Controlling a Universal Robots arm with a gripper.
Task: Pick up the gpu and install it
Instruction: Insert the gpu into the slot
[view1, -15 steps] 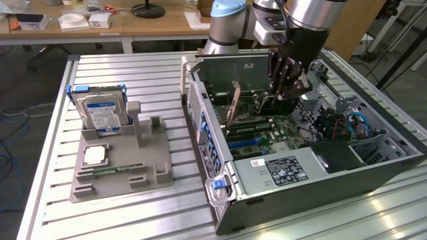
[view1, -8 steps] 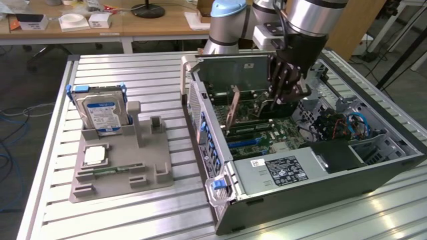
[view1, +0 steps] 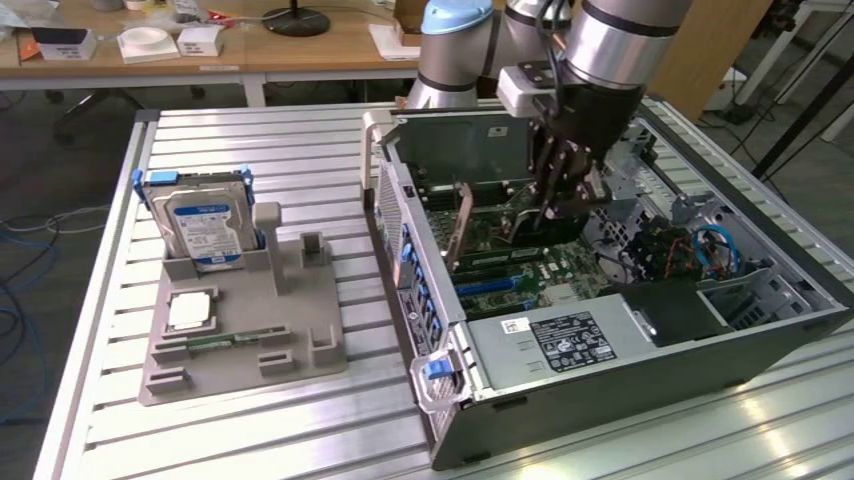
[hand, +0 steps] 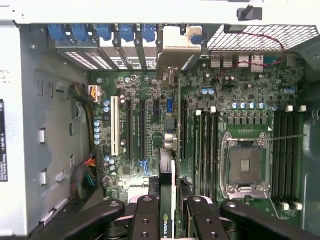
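Note:
The gpu (hand: 168, 170) hangs edge-on inside the open computer case (view1: 441, 400), with my gripper (hand: 168, 202) shut on it. Its black fingers (hand: 145, 215) press on both faces of the card. The card's silver bracket (hand: 177, 47) is still clear of the case's rear slot openings. The card's lower edge stands over the motherboard's expansion slots (hand: 142, 125); I cannot tell whether it is seated in one. In the exterior view my gripper (view1: 554, 205) reaches down into the middle of the case, and the gpu (view1: 463, 225) stands upright between its fingers.
A silver hard drive (view1: 200, 225) with a blue label stands in a grey fixture (view1: 254, 350) on the exterior view's left, with a small memory stick (view1: 220, 340) lying on it. Inside the case are a power supply (view1: 574, 345), a bare processor socket (hand: 245, 165) and blue slot clips (hand: 100, 32).

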